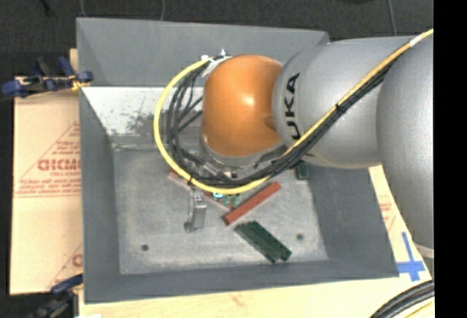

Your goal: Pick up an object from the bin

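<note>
We see bare floor along the bin's (pixel 98 185) left and front walls. The arm leans in from the right, and its gripper (pixel 195 213) hangs low beside a red-brown bar (pixel 252 203) at mid-floor. A dark green bar (pixel 263 241) lies nearer the front. We cannot tell whether the gripper is spread.

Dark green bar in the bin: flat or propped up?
Flat. The dark green bar lies with its whole length on the bin floor, beside the reddish strip.
</note>
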`<state>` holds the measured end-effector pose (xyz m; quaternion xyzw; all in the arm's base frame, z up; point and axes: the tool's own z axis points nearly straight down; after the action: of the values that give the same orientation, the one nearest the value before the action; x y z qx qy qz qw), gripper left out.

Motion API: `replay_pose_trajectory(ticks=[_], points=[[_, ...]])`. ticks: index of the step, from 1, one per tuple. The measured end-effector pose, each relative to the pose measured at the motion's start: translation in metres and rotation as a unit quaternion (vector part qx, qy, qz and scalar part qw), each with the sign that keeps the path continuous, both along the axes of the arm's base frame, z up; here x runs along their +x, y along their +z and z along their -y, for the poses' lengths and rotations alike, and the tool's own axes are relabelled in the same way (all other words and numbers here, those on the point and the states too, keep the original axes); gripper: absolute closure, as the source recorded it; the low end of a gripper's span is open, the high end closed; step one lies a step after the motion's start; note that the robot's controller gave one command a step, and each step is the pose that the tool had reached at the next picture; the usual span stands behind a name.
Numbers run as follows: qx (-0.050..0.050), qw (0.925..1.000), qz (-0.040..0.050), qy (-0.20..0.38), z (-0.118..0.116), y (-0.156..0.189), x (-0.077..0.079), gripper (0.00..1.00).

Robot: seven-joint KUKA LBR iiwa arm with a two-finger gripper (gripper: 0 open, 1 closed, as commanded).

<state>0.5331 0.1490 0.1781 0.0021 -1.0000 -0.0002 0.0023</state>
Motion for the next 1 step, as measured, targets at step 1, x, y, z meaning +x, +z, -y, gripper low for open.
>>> replay_pose_trajectory(ticks=[1], points=[[-0.001, 0.9985, 0.0028, -0.054, 0.0800, -0.1077, 0.0267, 0.00]])
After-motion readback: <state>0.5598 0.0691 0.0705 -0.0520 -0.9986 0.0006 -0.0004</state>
